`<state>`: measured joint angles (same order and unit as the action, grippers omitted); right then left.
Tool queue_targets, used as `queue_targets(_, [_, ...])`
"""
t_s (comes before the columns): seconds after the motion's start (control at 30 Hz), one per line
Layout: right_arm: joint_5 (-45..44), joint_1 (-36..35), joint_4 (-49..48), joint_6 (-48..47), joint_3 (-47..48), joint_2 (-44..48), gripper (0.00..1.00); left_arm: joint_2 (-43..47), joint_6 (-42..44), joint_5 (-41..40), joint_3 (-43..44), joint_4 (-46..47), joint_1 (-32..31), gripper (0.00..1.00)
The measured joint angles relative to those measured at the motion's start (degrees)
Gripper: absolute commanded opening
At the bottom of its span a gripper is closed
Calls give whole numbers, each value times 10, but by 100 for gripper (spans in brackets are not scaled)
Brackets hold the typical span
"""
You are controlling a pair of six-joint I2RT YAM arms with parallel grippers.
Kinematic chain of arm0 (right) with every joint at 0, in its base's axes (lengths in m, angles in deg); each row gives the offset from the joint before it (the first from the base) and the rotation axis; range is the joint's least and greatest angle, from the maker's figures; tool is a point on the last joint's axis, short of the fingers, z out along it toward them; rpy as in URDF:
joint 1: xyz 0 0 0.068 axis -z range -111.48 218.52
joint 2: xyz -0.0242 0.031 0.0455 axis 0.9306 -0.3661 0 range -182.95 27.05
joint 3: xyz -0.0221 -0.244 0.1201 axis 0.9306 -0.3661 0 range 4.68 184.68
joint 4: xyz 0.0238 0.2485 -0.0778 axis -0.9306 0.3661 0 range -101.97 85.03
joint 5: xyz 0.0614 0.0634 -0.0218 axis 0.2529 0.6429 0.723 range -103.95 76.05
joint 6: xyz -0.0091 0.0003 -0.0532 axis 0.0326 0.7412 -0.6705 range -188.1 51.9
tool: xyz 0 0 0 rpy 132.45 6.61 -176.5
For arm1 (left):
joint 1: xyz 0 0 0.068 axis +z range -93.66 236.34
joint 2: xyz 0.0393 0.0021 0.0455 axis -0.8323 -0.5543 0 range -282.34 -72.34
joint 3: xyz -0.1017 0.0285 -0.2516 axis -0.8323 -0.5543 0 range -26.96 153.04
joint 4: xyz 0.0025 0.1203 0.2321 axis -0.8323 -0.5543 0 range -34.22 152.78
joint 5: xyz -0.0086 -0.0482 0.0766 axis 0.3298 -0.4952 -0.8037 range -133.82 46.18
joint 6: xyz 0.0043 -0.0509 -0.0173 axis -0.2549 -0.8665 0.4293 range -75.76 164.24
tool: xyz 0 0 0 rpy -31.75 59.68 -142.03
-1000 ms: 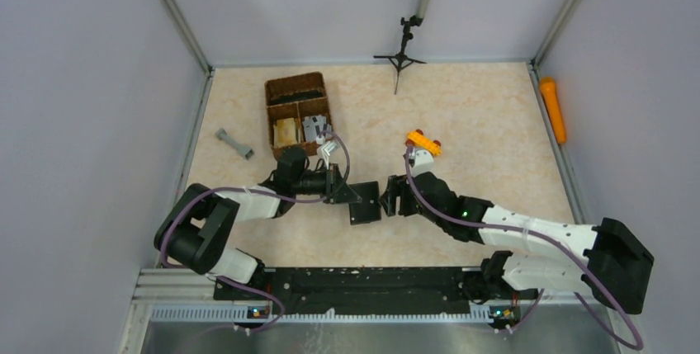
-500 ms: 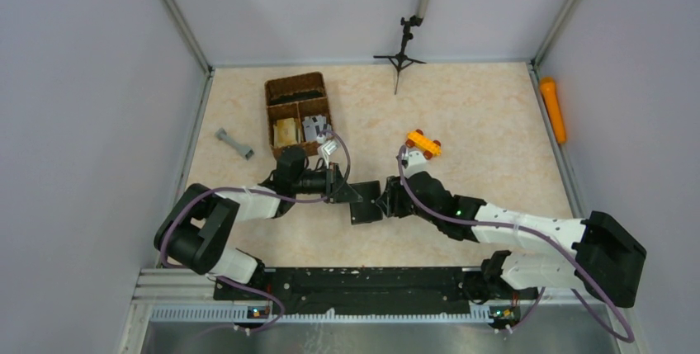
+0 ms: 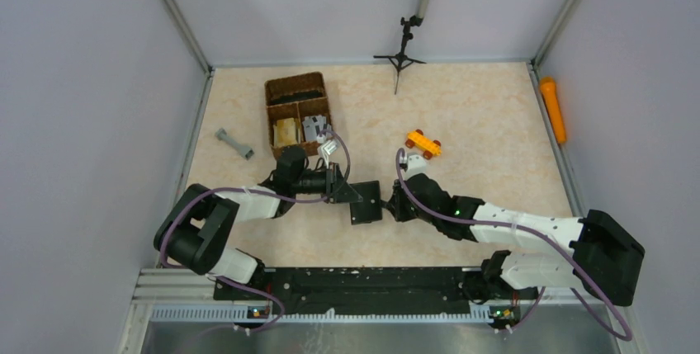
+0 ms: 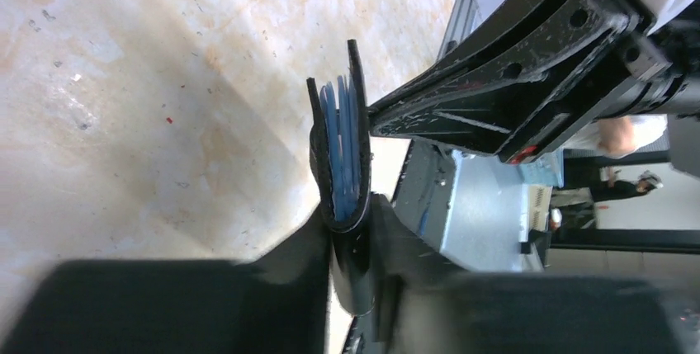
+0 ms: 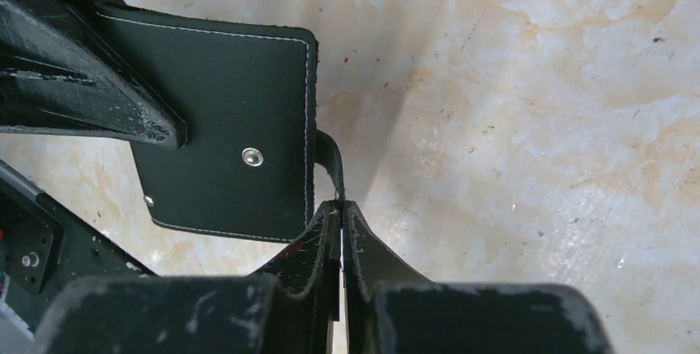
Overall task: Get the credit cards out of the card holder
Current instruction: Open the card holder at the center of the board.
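Note:
The black card holder (image 3: 365,203) is held just above the table between the two arms. In the left wrist view it stands edge-on (image 4: 357,123), with the blue edges of the credit cards (image 4: 340,143) showing inside it. My left gripper (image 4: 351,226) has a finger on each side of its lower edge. My right gripper (image 5: 340,205) is shut on the thin black strap (image 5: 330,156) that curls from the holder's snap side (image 5: 231,123). Seen from above, the left gripper (image 3: 345,193) and right gripper (image 3: 393,202) face each other across the holder.
A brown wicker basket (image 3: 270,119) with small items stands behind the left arm. A grey dumbbell-shaped piece (image 3: 234,143) lies to its left. An orange toy car (image 3: 422,143) sits behind the right gripper. A tripod (image 3: 400,57) and an orange cylinder (image 3: 552,109) are farther off.
My right gripper has shifted slightly at the holder and closed on its strap, uncovering the toy car. The left gripper has kept the holder in place.

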<state>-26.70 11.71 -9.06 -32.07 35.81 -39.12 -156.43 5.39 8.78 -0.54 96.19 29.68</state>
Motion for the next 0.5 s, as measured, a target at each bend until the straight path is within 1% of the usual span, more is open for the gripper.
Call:
queue_targets(0.03, [0,0,2,1,0,0,0,0,3,-1,0,0,0,45])
queue_targets(0.07, [0,0,3,1,1,0,0,1,5,-4,0,-3,0,52])
queue_targets(0.13, [-2,0,18,2,5,0,0,7,15,-16,0,-16,0,60])
queue_targets(0.2, [-12,0,50,5,21,1,0,21,28,-40,0,-40,0,64])
queue_targets(0.33, [-34,0,106,10,66,3,0,56,51,-85,0,-83,0,66])
queue_targets(0.5, [-28,0,123,16,84,29,0,77,68,-114,0,-107,0,69])
